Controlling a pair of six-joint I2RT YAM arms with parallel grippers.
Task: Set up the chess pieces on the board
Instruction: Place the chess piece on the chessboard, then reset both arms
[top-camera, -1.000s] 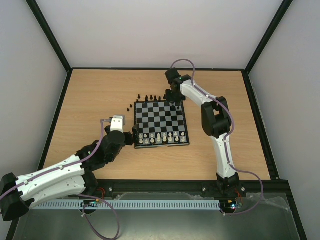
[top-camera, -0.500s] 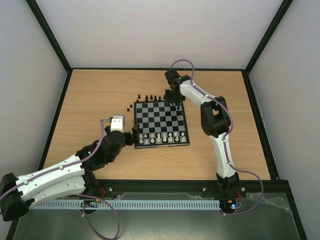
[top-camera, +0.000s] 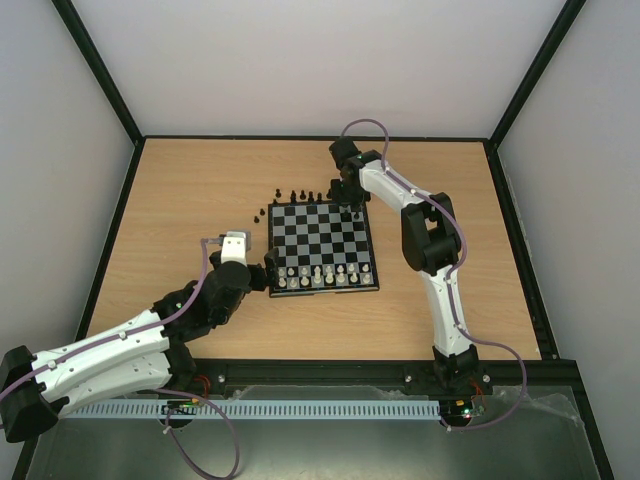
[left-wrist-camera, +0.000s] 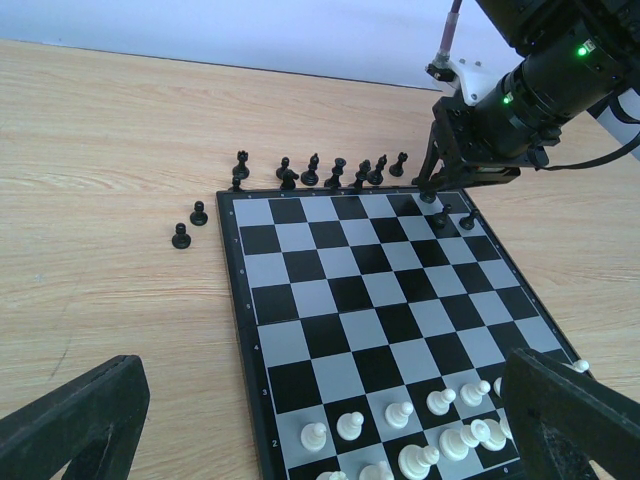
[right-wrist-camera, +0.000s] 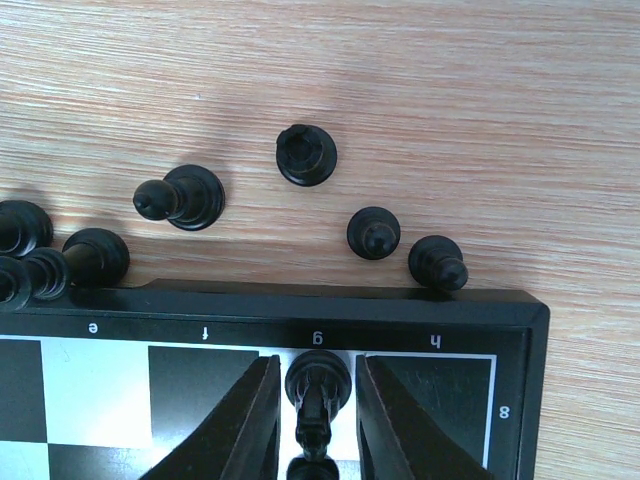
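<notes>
Holds left tool (left-wrist-camera: 322, 365) wide open, empty, by the board (left-wrist-camera: 350, 295) at its near-left corner — clear of the white pieces (left-wrist-camera: 440, 400); brackets a black piece (right-wrist-camera: 318, 382) on the far-row g square with right tool (right-wrist-camera: 315, 368), narrowly parted, seemingly not gripping; leaves spare black pieces (right-wrist-camera: 305, 155) on counter (right-wrist-camera: 450, 100) beyond.

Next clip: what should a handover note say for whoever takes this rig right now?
Left gripper: wide open, empty, by the board's near left corner.
Right gripper: jaws slightly apart around a black piece on g8.
Done: white pieces stand on the near rows; two other black pieces on the far rows.
Left: the black row on the table past the far edge, plus two pawns off the left side.
</notes>
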